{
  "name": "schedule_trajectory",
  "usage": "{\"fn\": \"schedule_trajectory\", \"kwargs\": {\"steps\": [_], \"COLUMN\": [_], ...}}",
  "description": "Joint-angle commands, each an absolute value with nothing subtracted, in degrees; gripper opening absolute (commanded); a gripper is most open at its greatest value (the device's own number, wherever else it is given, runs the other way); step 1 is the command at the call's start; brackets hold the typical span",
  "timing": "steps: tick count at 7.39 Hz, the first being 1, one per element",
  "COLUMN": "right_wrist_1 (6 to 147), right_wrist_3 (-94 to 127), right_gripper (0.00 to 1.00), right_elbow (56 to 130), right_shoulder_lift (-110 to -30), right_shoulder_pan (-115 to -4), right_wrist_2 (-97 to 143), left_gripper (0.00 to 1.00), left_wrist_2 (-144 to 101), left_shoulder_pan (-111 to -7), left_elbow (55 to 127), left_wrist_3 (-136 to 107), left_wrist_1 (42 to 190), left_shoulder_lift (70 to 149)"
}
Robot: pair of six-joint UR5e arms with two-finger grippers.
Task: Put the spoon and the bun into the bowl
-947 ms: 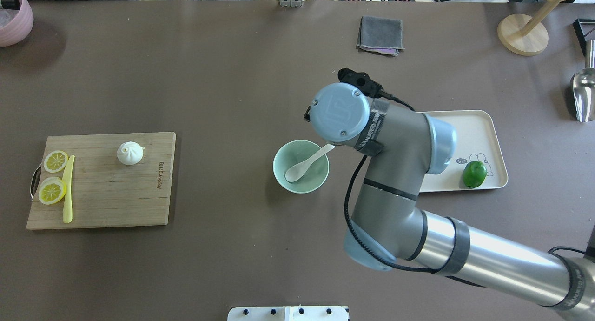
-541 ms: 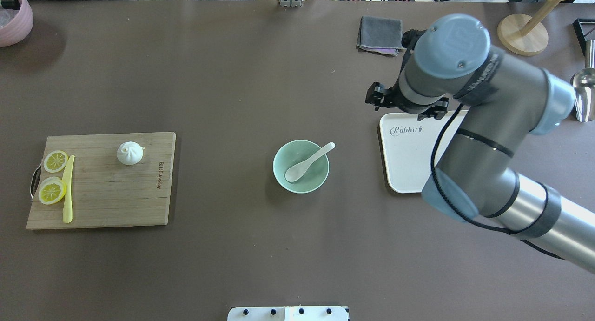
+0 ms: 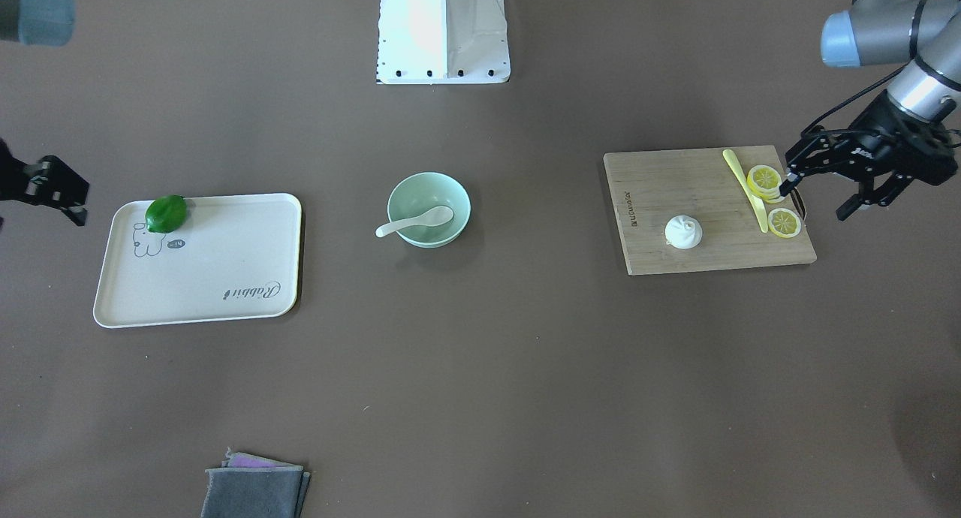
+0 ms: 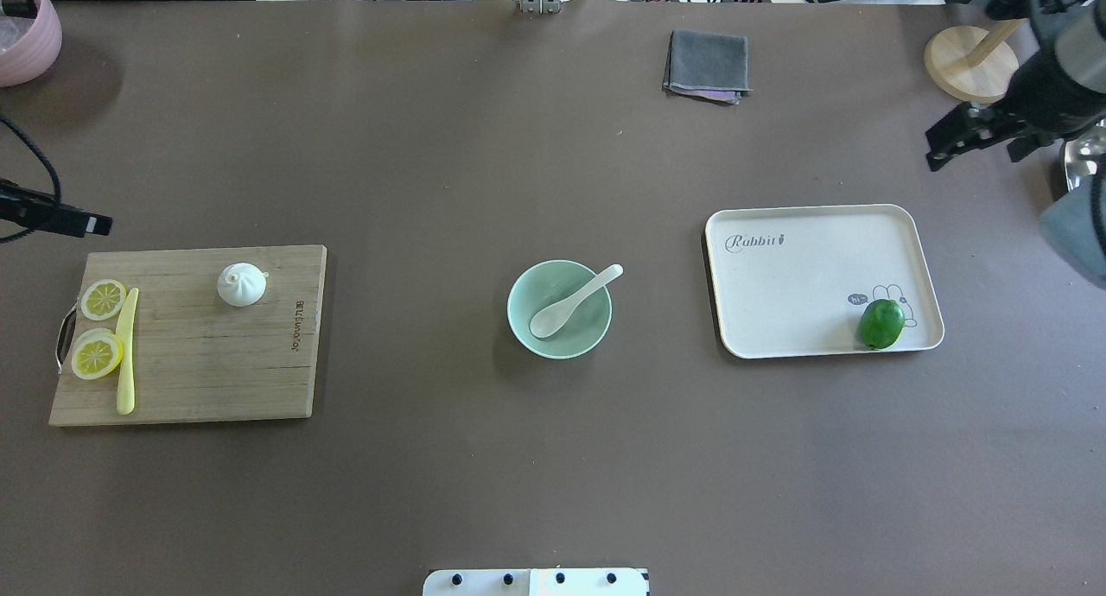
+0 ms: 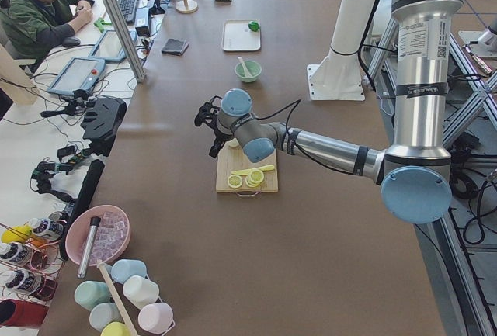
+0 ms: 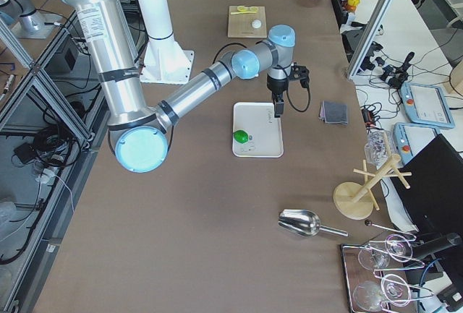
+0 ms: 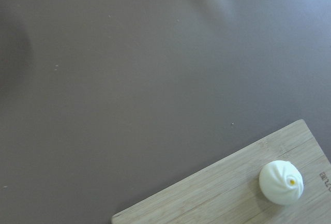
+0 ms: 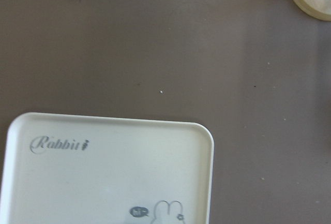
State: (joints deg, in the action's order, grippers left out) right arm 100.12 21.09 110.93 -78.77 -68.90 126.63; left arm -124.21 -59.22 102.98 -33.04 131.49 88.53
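The white spoon (image 4: 570, 302) lies in the mint-green bowl (image 4: 537, 337) at mid-table, scoop inside and handle over the rim; both also show in the front view, spoon (image 3: 417, 221) and bowl (image 3: 429, 191). The white bun (image 4: 241, 284) sits on the wooden cutting board (image 4: 190, 363) and shows in the left wrist view (image 7: 281, 182). My left gripper (image 3: 814, 203) is open and empty, raised over the board's handle end, apart from the bun (image 3: 683, 232). My right gripper (image 4: 972, 151) is open and empty, beyond the tray's far right corner.
Three lemon slices (image 4: 97, 354) and a yellow knife (image 4: 127, 345) lie on the board. A cream tray (image 4: 804, 276) holds a green lime (image 4: 881, 323). A grey cloth (image 4: 707, 65), a wooden stand (image 4: 968, 65), a metal scoop (image 4: 1084, 173) and a pink bowl (image 4: 22, 34) stand along the edges.
My right arm has left the spoon in the bowl and swung away to the far right, past the tray. My left gripper has come in at the left edge.
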Motion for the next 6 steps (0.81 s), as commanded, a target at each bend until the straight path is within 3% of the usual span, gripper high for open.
{"fn": "schedule_trajectory", "kwargs": {"steps": [1, 4, 6], "right_wrist_1": [100.1, 100.0, 100.0], "right_wrist_3": [0.1, -15.3, -15.2], "right_gripper": [1.00, 1.00, 1.00], "right_elbow": [109.5, 103.8, 103.6], "right_shoulder_lift": [-87.5, -90.5, -91.1], "right_shoulder_pan": [-79.7, -88.9, -89.5], "right_wrist_2": [131.7, 135.4, 135.2], "left_gripper": [0.97, 0.91, 0.88], "left_wrist_2": [-113.9, -113.0, -109.8], "left_shoulder_pan": [-50.4, -46.7, -42.8], "left_elbow": [100.7, 97.5, 97.6], "left_wrist_3": [-35.2, -37.3, -39.8], "left_wrist_1": [131.2, 131.6, 131.7], "left_shoulder_lift": [92.2, 94.8, 96.2]}}
